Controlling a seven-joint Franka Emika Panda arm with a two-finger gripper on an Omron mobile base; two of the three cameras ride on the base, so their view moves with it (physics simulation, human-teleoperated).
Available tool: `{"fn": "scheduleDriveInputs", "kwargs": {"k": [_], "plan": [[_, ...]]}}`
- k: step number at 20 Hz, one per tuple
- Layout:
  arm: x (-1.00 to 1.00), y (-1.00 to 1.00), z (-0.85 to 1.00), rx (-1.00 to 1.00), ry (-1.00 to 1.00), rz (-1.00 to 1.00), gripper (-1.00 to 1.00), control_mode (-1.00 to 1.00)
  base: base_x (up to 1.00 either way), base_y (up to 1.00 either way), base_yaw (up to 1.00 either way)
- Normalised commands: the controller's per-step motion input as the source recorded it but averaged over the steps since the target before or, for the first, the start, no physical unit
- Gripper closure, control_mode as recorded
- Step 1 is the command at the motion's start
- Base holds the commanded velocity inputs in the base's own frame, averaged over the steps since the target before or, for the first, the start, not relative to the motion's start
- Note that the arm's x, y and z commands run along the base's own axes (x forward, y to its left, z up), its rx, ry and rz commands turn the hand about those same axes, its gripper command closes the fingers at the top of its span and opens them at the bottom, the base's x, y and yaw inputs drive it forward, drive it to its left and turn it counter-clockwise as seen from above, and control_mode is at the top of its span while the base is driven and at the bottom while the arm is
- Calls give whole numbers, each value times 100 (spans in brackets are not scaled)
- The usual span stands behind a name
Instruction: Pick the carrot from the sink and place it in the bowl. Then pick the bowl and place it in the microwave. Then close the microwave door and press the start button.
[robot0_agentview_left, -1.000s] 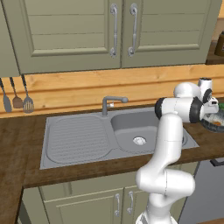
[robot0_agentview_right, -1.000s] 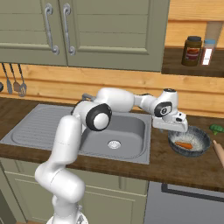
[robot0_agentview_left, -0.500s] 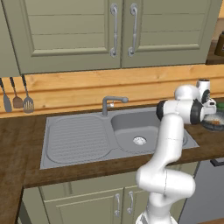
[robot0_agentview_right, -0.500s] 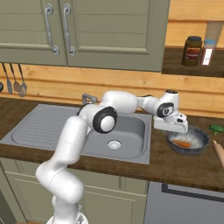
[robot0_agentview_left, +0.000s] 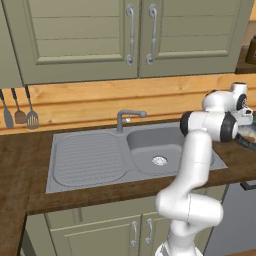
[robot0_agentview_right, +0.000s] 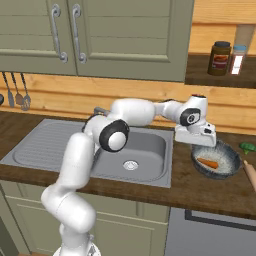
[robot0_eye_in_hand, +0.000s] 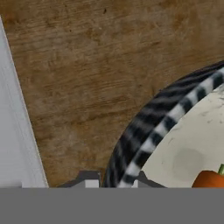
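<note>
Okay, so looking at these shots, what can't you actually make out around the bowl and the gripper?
- Bowl: far rim cut by the hand view's edge; arm covers most of it in the left base view.
- Carrot: cut off in the hand view.
- Gripper: fingertips mostly hidden at the hand view's bottom; contact with the rim unclear.

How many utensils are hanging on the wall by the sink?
4: a row left of the sink: one cut off by the picture's edge, spoon, spoon, slotted turner. More may hang beyond the picture's left edge.
</note>
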Motion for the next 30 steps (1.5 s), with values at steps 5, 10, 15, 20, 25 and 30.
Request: {"fn": "scheduleDriveInputs", "kwargs": {"k": [5, 10, 15, 20, 25, 30], "plan": [[-59, 56, 74, -5, 0, 22, 100, -100, 0, 0, 0], [-45, 84, 67, -8, 0, 25, 100, -100, 0, 0, 0], [-46, 89, 49, -5, 0, 25, 100, -100, 0, 0, 0], [-53, 56, 6, -3, -3, 19, 100, -100, 0, 0, 0], [-78, 45, 29, -2, -1, 19, 100, -100, 0, 0, 0], [-71, 67, 62, -4, 0, 23, 100, -100, 0, 0, 0]]}}
